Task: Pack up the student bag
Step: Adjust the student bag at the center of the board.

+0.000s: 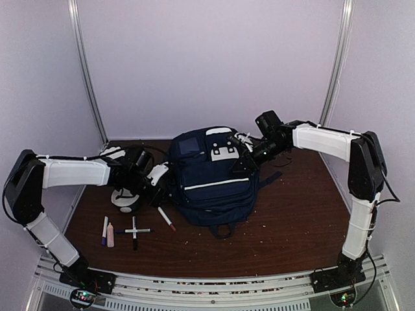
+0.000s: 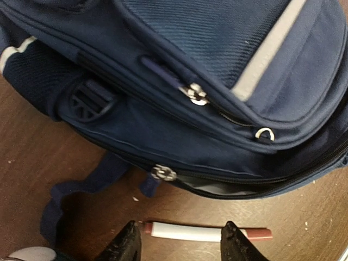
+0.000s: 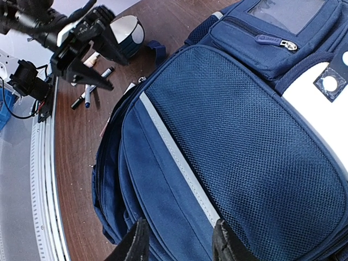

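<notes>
Right gripper [image 3: 179, 234]: down on the student bag [image 1: 211, 178], likely to hold it still; can't tell if pinching. Just past the left gripper [image 2: 180, 227]: open zip gap [image 2: 217, 187] at the bag's edge, room to slip things in. Left gripper open, above the red-capped pen [image 2: 190, 234] on the desk [image 1: 292, 214].
</notes>
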Robot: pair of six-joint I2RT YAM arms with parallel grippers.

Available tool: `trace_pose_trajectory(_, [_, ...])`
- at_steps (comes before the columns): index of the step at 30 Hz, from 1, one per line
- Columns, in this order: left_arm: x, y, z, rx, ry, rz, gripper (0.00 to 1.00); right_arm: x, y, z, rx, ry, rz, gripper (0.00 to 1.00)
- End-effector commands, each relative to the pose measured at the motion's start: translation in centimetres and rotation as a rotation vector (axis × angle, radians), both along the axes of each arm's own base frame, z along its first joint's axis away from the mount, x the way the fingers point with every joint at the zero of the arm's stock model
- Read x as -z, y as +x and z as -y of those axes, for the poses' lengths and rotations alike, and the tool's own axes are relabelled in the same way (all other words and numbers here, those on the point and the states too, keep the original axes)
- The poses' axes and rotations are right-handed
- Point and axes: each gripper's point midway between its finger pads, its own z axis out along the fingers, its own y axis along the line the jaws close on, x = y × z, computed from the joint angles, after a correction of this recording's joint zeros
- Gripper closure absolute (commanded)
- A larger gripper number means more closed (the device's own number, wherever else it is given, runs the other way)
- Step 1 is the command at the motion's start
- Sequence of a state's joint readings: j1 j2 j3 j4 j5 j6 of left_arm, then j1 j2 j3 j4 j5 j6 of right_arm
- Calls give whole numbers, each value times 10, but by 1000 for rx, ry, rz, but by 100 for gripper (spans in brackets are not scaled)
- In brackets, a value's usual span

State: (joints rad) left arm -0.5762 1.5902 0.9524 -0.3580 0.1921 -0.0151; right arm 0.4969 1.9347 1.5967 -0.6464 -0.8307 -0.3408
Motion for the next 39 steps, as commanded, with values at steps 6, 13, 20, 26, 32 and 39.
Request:
trace_pose_trajectory(6, [9,24,7,135,-94,4,70,10,-13,-3,-37,33,-75,62])
trace_pose_trajectory(13, [22,36,4,168,-164,-19,60,2,-18,-2,-45,60,-77,63])
trace_pose_trajectory(20, [28,39,11,205,-172,-52,60,3,-20,-1,-47,67,-86,63])
trace_pose_trajectory(26, [28,40,14,222,-185,-46,63,9,-19,-1,-46,64,-103,64])
trace_pose_trajectory(32, [32,29,18,244,-168,-66,77,16,-18,-1,-43,57,-123,64])
trace_pose_trajectory(39, [34,23,13,167,-73,-51,95,19,-17,-2,-35,59,-136,65])
